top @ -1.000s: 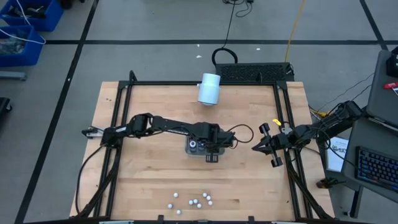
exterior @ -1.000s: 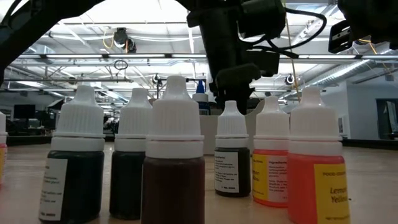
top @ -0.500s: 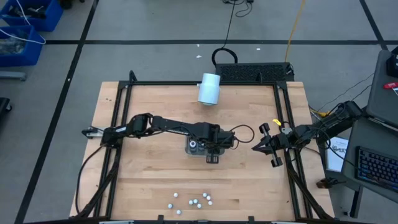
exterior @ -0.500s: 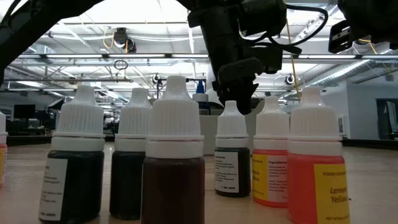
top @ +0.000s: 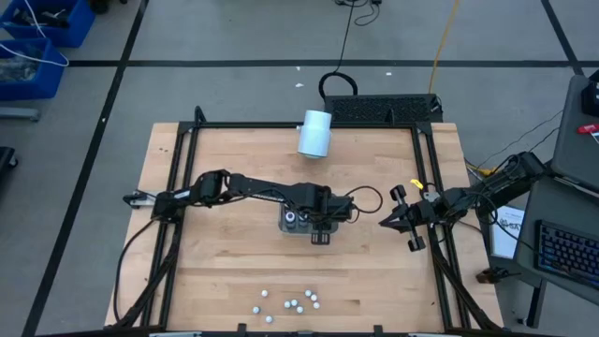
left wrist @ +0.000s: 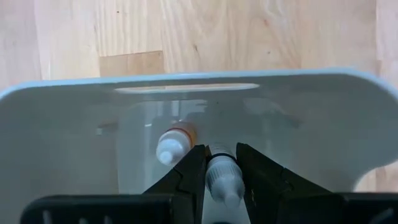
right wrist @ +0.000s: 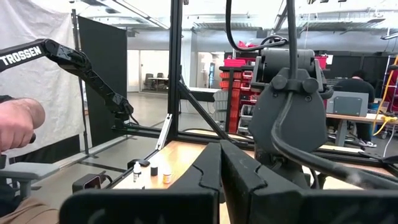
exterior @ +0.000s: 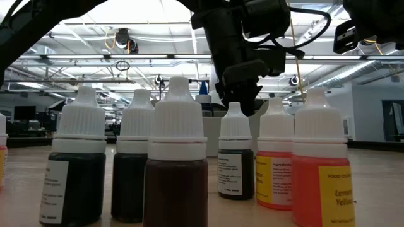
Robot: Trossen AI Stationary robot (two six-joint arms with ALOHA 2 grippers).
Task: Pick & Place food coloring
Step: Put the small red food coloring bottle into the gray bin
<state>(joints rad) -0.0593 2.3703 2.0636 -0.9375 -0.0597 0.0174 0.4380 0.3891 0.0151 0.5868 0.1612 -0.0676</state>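
Tabletop point(top: 225, 262): pale wood inside a black frame, both arms reaching in from its sides.

Left arm stretches from the left edge to mid-table. Left tool point(top: 320, 229) hangs over the grey tray point(top: 288, 227). Right arm is parked at the right edge; right tool point(top: 386, 222) is well apart from the tray and holds nothing, its fingers pressed together in the right wrist view, idle.

White cylinder point(top: 314, 134) lies at the far edge, away from the work.

Tray, seen in the left wrist view, is a pale open bin point(left wrist: 62, 143). One bottle with an orange band point(left wrist: 174, 142) stands upright inside, just beside the tool.

Food coloring: the main group point(top: 292, 301) stands near the front edge, well apart from the tray; in the low view these are upright dropper bottles point(exterior: 177, 170) with white caps, dark and orange contents. One white-capped bottle point(left wrist: 222, 177) sits between the left tool's fingers point(left wrist: 186, 177), clenched on both sides, cap toward the camera, body pointing into the tray. Judgement: the bottle is held lengthwise so it can be let go straight into the bin beside the one already there; release not yet made.

Versus half a second ago: high view shows no visible shift of either arm or the bottles. Versus one second ago, the low view shows the left tool slightly displaced; the standing bottles are unchanged.
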